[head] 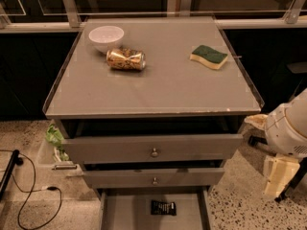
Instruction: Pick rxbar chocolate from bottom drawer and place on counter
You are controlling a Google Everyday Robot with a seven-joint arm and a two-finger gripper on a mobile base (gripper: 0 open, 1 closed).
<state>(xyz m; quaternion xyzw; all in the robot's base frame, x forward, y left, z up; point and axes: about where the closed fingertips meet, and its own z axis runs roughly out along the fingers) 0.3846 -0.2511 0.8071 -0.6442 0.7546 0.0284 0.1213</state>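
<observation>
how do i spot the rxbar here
The bottom drawer of the grey cabinet stands open below two knobbed drawers, left of the end effector by the cabinet's right side. On its floor lies the rxbar chocolate: small, flat, black with white print, unlike the gold can and green sponge on the counter.

Grey glossy counter (pixel 158 87); grey bottom drawer (pixel 125 215) – black, white-printed rxbar chocolate (pixel 163 207); green-yellow sponge (pixel 209 56); gold can (pixel 125 59); cream gripper (pixel 277 177), low right.

one high camera looks steeply down, close, framing counter (pixel 158 90) to bottom drawer (pixel 125 215); jaws low at right edge
</observation>
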